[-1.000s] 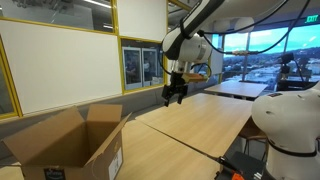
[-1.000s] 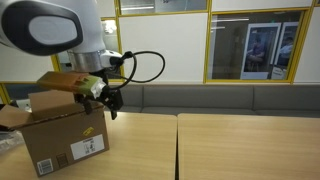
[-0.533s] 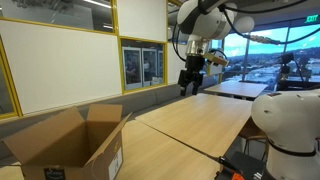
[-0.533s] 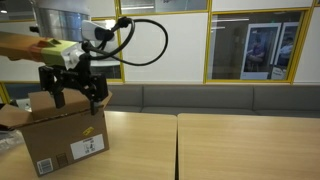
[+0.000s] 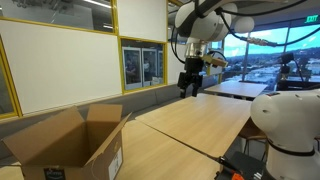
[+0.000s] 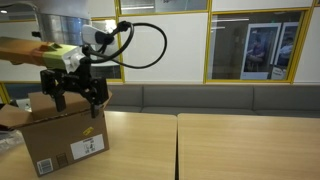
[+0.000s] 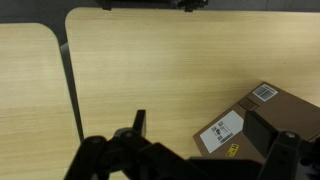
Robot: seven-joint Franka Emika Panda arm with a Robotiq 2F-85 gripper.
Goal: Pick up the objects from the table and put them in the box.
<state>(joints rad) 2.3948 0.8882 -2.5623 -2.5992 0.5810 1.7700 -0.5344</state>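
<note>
Plainly the gripper [image 5: 189,84] is carrying nothing: its jaws stand wide apart and empty, and it hangs high over the table [image 5: 195,122], well clear of the wood. Which step is in hand is hard to judge, because the objects to be picked up cannot be found in any view. The stretches of tabletop that show in both exterior views and in the wrist view carry only the box [image 6: 62,140]. They may already lie inside it, or they may sit on a part of the table outside the pictures, and the frames do not settle it. If something is left to fetch, the next move calls for finding it first. Then the arm would have to come down a long way, with the jaws kept spread and lined up over the item before they close. The box stands at one end of the table, near its edge. In the wrist view it shows at the lower right, off to one side of the gripper and not under it. It is a brown cardboard carton with its flaps [image 5: 100,115] folded up and open, and a black-and-white label [image 6: 88,146] on one side wall. Its floor is hidden behind the near wall.
</note>
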